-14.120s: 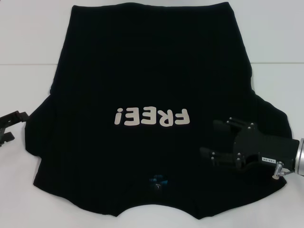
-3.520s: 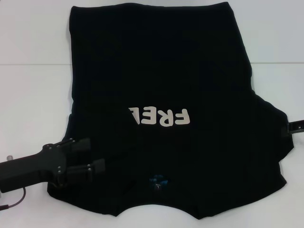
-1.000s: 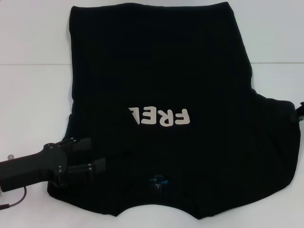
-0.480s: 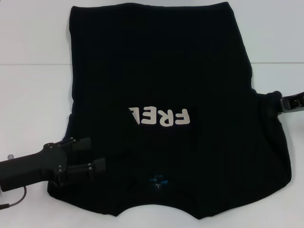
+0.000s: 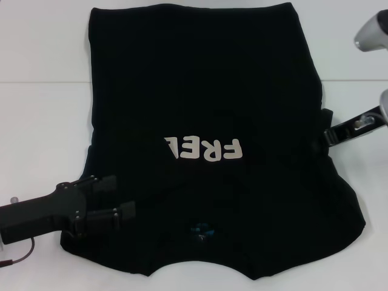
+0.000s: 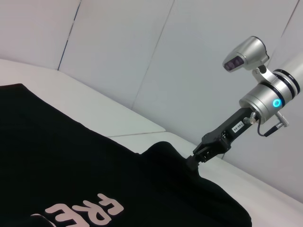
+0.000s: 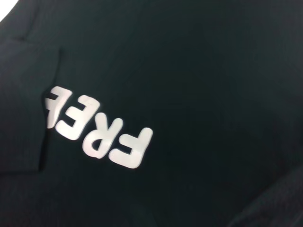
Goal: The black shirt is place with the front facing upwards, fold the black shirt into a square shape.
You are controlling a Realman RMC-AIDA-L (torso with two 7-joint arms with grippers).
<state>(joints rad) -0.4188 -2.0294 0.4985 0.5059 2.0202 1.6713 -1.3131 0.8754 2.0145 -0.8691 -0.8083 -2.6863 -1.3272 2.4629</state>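
The black shirt (image 5: 200,79) lies front up on the white table, and its pale letters (image 5: 203,147) read "FRE" because the left side is folded over them. A small blue neck label (image 5: 200,230) is near the front edge. My right gripper (image 5: 327,134) is shut on the shirt's right sleeve and holds it raised at the shirt's right edge. It also shows in the left wrist view (image 6: 195,158), pinching a peak of fabric. My left gripper (image 5: 118,195) is open and sits over the folded left side at the lower left. The right wrist view shows the letters (image 7: 97,135) from above.
The white table (image 5: 42,121) shows bare on the left and right of the shirt. A faint seam line crosses it at the far side. A thin cable (image 5: 15,260) hangs by the left arm at the front left corner.
My right gripper has closed on the right sleeve, which has left the table and bunched at the shirt's right edge. The left arm has risen and moved in over the shirt.
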